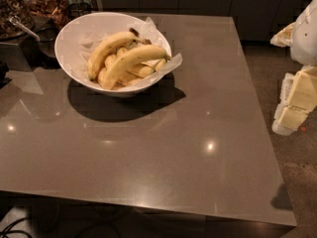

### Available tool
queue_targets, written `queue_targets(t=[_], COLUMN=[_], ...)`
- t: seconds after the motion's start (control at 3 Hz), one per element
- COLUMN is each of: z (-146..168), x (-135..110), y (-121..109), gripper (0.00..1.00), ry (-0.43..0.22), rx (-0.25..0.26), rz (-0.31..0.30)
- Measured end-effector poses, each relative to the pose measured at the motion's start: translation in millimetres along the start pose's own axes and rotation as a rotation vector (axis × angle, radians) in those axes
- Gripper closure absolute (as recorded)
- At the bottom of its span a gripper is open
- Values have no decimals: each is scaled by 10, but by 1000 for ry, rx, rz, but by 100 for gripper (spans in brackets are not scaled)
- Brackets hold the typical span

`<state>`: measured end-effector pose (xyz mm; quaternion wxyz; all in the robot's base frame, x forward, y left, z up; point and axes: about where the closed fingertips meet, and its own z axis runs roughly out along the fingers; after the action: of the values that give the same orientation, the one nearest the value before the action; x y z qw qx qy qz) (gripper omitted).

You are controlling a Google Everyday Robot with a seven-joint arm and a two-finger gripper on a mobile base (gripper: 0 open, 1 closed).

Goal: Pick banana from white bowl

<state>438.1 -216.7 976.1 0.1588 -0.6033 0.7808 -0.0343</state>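
The white bowl (67, 43) stands at the back left of the grey table, lined with crinkled white paper. It holds a bunch of bananas. The banana (132, 58), the longest and cleanest yellow one, lies on top at the front of the bunch, its tip pointing right. Another big banana (106, 51) with a dark stem lies behind it, and shorter ones lie beneath. My gripper (293, 108) is the white part at the right edge of the view, off the table's right side, far from the bowl and holding nothing.
Dark jars of nuts (47, 4) stand behind the bowl at the top left, with a metal scoop (25, 29) beside them. The grey table (163, 148) has its front edge near the bottom and its right edge next to my arm. Dark cabinets stand behind.
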Motion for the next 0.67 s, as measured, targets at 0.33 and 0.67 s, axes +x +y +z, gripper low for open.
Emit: queue_targets(t=[0.33, 0.67], z=[-9, -43], x=[-8, -216], y=[-3, -48], gripper=[0, 0], ry=[-1, 16], rx=[2, -26], rz=[0, -31])
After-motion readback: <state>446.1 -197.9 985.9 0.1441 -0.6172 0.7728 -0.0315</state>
